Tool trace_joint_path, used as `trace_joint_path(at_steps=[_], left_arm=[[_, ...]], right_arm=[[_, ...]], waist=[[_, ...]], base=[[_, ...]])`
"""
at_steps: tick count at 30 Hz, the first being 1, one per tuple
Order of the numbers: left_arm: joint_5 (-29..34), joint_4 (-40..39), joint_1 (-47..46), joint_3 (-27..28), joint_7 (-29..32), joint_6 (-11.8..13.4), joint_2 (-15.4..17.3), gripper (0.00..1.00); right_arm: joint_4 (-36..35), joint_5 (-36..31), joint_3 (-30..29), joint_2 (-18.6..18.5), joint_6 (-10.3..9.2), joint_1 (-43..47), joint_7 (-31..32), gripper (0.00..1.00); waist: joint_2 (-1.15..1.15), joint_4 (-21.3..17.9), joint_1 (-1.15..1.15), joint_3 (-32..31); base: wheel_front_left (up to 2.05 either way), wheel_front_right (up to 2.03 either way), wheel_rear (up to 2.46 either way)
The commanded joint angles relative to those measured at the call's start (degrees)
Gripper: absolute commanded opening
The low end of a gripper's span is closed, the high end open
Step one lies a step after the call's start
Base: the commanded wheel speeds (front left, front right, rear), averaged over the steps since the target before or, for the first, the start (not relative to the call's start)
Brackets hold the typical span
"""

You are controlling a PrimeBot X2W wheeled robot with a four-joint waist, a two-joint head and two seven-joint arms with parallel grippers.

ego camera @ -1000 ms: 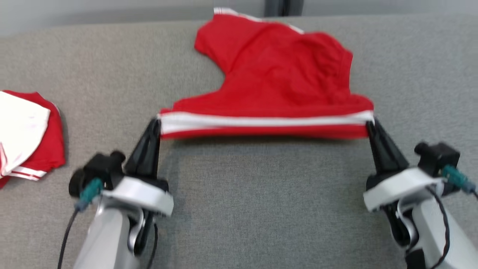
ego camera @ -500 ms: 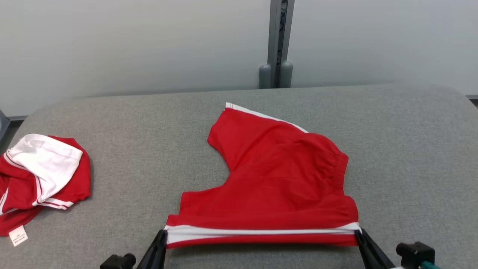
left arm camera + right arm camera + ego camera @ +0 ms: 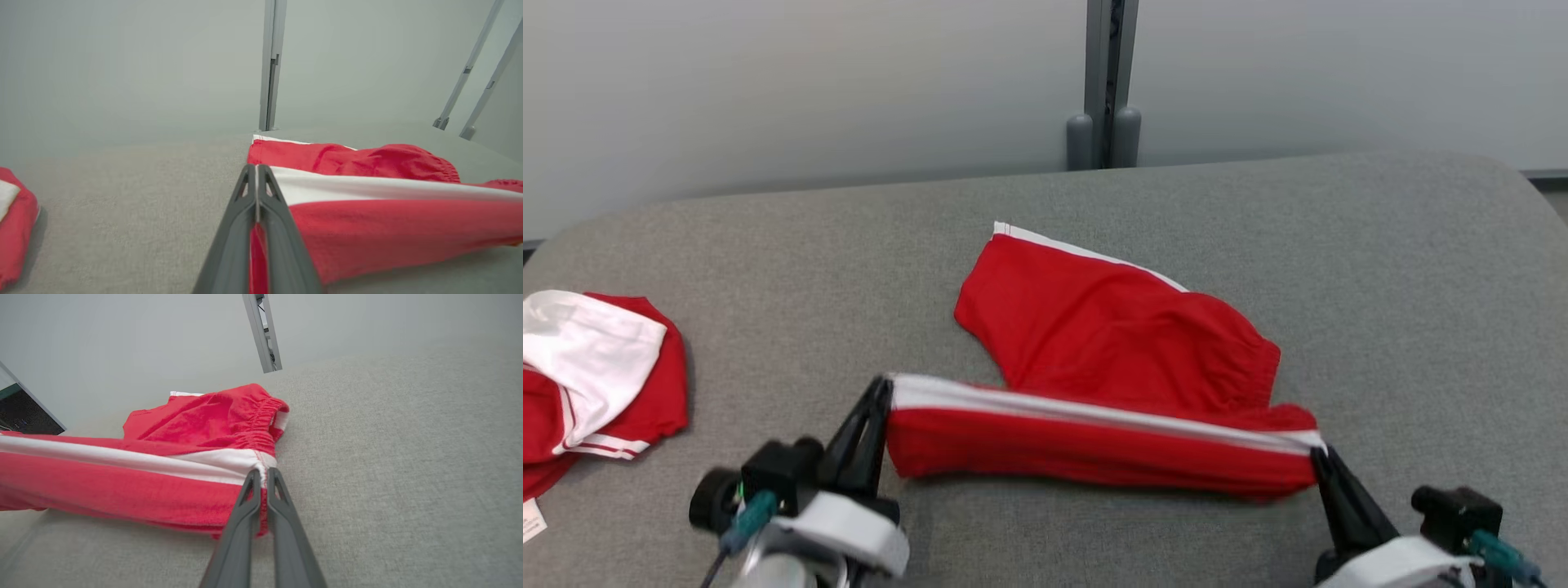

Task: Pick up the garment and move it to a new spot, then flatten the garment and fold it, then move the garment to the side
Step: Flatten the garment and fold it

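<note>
Both my claws are clenched on the garment (image 3: pixel 1111 343), one at each end of its near edge. My left claw (image 3: pixel 880 390) pinches the left end, the red cloth and the white stripe (image 3: pixel 1094 412) caught between the closed fingers; in the left wrist view the claw (image 3: pixel 256 168) is shut, with a sliver of red showing between the two fingers. My right claw (image 3: pixel 1316 454) pinches the other end, and in the right wrist view it (image 3: pixel 261 472) bites right where the stripe meets the gathered elastic waistband (image 3: pixel 267 412).

Between the two claws the garment (image 3: pixel 388 216) is pulled into a long taut band, white stripe on top and red below, and this band is raised off the table (image 3: pixel 768 269), casting a shadow under it. The left end sits higher in the head view than the right. The rest of the garment (image 3: pixel 196 416) lies rumpled on the table behind the band, reaching toward the far edge, with a thin white trim along its far side. It sits around the middle of the table, between the left and right edges.

By the left edge lies a second piece of clothing (image 3: pixel 596 367), red with a white part, bunched up, with a small white label (image 3: pixel 529 521) beside it. Beyond the far edge stands a pale wall (image 3: pixel 768 82) with a grey post (image 3: pixel 1104 82).
</note>
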Motion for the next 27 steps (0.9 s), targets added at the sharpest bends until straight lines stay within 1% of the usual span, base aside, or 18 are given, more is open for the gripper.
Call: trace_joint_path(at_steps=[1,5,8,13,15,18,22,27], left_arm=[[0.64,0.54,-3.17,-0.04,-0.11,-0.11,0.93,0.00],[2.16,3.95,-14.64,-2.88,-0.11,-0.33,2.17,0.00],[2.40,7.84,-22.50,-6.71,-0.07,-0.42,3.58,0.00],[1.32,13.12,-34.23,-11.75,-0.07,-0.44,5.99,0.00],[0.82,16.52,-39.44,-13.80,-0.07,-0.42,7.03,0.00],[0.44,19.52,-43.24,-14.24,-0.07,-0.41,7.02,0.00],[0.71,23.58,-46.72,-13.20,-0.07,-0.33,6.56,0.00],[1.43,27.03,-50.04,-12.56,-0.07,0.66,5.81,0.00]], right_arm=[[0.10,0.34,-0.72,-0.16,-0.29,-2.04,-0.12,0.00],[1.70,0.62,-2.14,1.26,-0.28,-9.18,-0.12,0.00],[3.36,0.02,-2.93,2.09,-0.25,-14.39,-0.12,0.00],[5.82,-0.23,-4.19,2.58,-0.18,-20.89,-0.12,0.00],[7.20,1.19,-3.52,2.65,-0.17,-23.71,-0.12,0.00],[7.86,2.44,-2.65,2.62,-0.18,-25.73,-0.12,0.00],[7.71,3.60,-2.00,2.59,-0.18,-27.10,-0.12,0.00],[6.70,4.55,-1.46,2.59,-0.18,-28.28,-0.12,0.00]], waist=[[0.00,-0.92,0.00,2.93],[0.00,-2.09,0.00,7.63],[0.00,-2.90,0.00,11.09],[0.00,-4.15,0.00,15.84],[0.00,-4.80,0.00,17.78],[0.00,-5.36,0.00,19.36],[0.00,-5.88,0.00,21.09],[0.00,-6.46,0.00,23.21]], base=[[0.00,0.00,0.00],[0.00,0.00,0.00],[0.00,0.00,0.00],[0.00,0.00,0.00],[0.00,0.00,0.00],[0.00,0.00,0.00],[0.00,0.00,0.00],[0.00,0.00,0.00]])
